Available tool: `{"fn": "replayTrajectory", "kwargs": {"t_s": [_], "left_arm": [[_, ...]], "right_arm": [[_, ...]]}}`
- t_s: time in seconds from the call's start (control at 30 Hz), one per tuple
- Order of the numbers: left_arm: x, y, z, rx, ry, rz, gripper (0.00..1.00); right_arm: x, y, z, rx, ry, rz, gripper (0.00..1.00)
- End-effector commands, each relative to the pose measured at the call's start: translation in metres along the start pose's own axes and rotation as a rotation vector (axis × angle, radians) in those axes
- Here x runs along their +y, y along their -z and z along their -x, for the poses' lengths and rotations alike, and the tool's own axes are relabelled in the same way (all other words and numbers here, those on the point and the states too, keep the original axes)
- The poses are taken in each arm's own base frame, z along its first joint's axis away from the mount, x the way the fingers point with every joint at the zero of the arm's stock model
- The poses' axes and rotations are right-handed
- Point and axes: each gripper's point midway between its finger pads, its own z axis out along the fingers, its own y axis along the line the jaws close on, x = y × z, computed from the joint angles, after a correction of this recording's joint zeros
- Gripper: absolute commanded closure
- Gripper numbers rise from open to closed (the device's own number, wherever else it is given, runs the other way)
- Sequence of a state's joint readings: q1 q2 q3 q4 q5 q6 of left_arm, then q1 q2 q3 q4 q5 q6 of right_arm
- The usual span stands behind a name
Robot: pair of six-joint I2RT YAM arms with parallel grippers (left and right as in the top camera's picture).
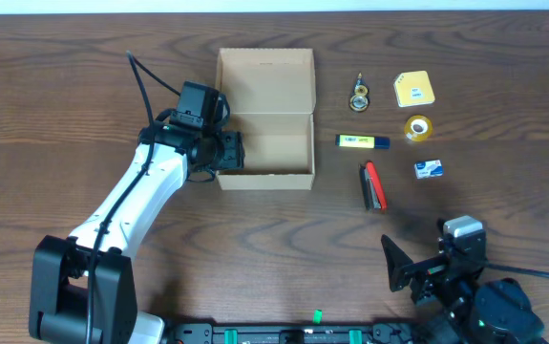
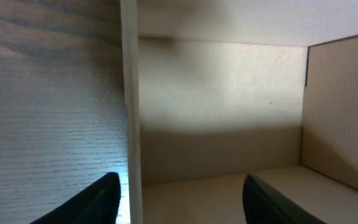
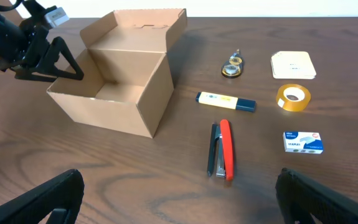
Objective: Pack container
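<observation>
Tan cardboard container (image 1: pixel 264 81), left fingers (image 2: pixel 85 205) spread astride its wall, right fingers (image 3: pixel 35 199) spread, grained wood table (image 1: pixel 64 57)

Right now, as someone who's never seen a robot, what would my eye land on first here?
Probably the open tan cardboard box in the middle of the table. It is empty, and the left pincer stands open astride its left wall. Next come the red stapler, yellow highlighter and tape roll, lying loose to the box's right.
</observation>
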State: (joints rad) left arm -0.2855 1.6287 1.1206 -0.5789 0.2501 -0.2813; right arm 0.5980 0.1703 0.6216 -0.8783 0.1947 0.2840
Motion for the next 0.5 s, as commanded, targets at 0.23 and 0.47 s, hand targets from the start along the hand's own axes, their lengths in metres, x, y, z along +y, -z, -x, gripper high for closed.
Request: {"fn": "replayTrajectory", "kwargs": {"t_s": [0.23, 0.47], "left_arm": [[-0.013, 0.034, 0.022, -0.111, -0.013, -0.041, 0.25], [-0.028, 0.111, 0.042, -0.329, -0.112, -0.058, 0.12]], "right_arm": [[0.002, 0.002, 0.003, -0.006, 0.011, 0.007, 0.01], [0.002, 0.002, 0.003, -0.006, 0.011, 0.007, 0.01]]}}
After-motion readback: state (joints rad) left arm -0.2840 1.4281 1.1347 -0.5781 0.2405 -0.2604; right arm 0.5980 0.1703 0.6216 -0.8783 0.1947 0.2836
